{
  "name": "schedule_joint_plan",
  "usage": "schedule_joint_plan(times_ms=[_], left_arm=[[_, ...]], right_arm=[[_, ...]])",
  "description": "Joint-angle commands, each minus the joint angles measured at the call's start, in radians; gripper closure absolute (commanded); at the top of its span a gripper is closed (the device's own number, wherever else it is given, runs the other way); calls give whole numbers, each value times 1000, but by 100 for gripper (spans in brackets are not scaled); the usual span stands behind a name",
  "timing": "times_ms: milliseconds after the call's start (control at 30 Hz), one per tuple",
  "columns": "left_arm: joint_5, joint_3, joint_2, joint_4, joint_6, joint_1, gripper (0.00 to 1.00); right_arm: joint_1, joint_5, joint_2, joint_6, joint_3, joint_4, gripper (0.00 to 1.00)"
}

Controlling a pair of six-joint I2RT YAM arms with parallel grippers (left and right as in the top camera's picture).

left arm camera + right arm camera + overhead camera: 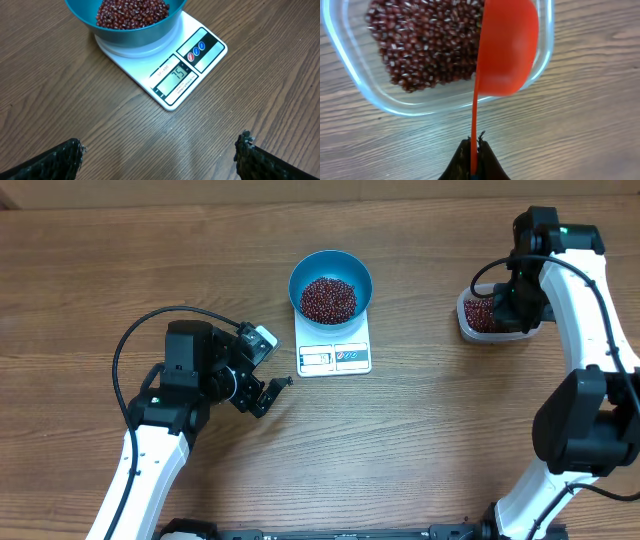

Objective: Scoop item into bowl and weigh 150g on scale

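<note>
From above, the bright blue bowl (296,280) stands on the white scale (334,358) in the middle of the surface (100,260), so whatever I tip in is weighed at once. A loose heap of dark red-brown beans (328,299) covers its bottom. My left hand (264,370) is just left of the scale and apart from it, jaws spread wide and empty. I judge it waits there out of the pouring path, with its camera turned toward the reading. My right hand (503,305) is over the clear tub (466,322), well off to the right, where the supply of beans lies.

From my left wrist, my two fingertips show at the lower corners, far apart, with only bare wood between them. The scale's display (175,80) faces me and shows what I read as 75, so by my reckoning I am about halfway and need more scoops. The bowl sits on the round platform. The beans are tiny, oval and glossy maroon, heaped loosely in it.

From my right wrist, the hand is clamped shut on the thin handle of an orange-red scoop (507,55). Gripping the handle's end lets the cup reach into the tub with my fingers clear of it. The cup hangs over the tub's right side, turned so I cannot tell whether it is loaded. The tub's beans lie mostly to the left, with clear bottom showing near the wall
</note>
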Motion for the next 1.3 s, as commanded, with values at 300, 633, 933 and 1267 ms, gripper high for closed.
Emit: schedule_joint_plan(times_ms=[300, 633, 933, 1267], left_arm=[[-3, 0, 0, 3, -10, -2, 0], [-3, 0, 0, 3, -10, -2, 0], [-3, 0, 0, 3, -10, -2, 0], [-3, 0, 0, 3, -10, -2, 0]], right_arm=[[2, 22, 71, 31, -22, 34, 96], [-11, -152, 71, 18, -79, 69, 96], [-11, -264, 71, -24, -79, 80, 96], [-11, -341, 71, -43, -79, 98, 96]])
